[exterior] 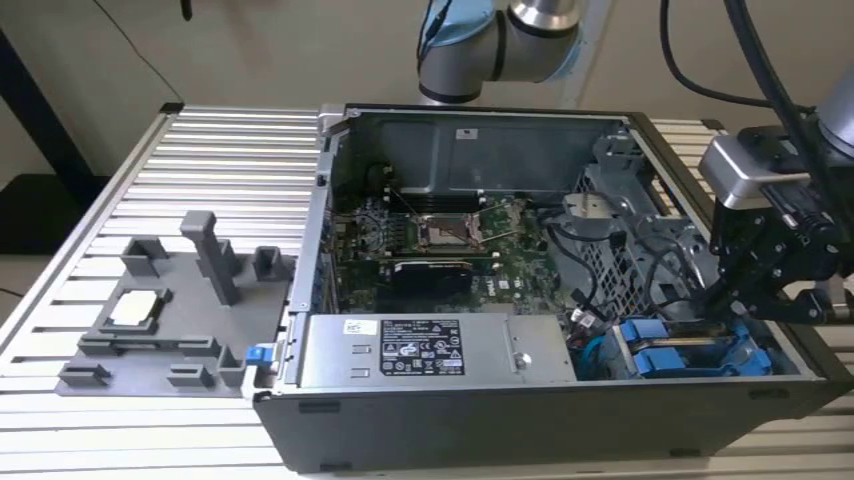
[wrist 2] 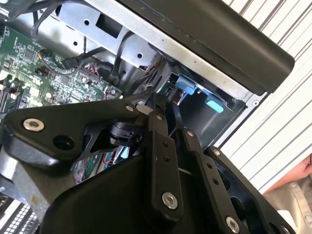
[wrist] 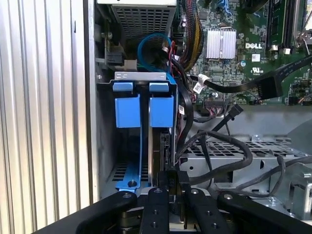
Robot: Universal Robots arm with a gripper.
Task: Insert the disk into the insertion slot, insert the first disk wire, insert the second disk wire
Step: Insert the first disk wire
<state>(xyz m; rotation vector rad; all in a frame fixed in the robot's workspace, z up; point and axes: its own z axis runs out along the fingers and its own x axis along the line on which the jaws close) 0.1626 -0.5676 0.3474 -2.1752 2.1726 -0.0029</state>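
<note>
Claw (wrist: 176,178) pinched narrow, tips at disk (wrist: 162,146) edge dead ahead in insertion slot (wrist: 141,75). Judgement: push square along blue rails (wrist: 129,175); black cables (wrist: 219,139) crowd alongside.

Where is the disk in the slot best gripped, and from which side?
Probably by its thin exposed edge, pinched across the thickness, coming straight in from the open side of the case. The disk stands on edge in the slot, a blue rail along one face and cables beside the other, so its broad faces look hard to reach.
</note>
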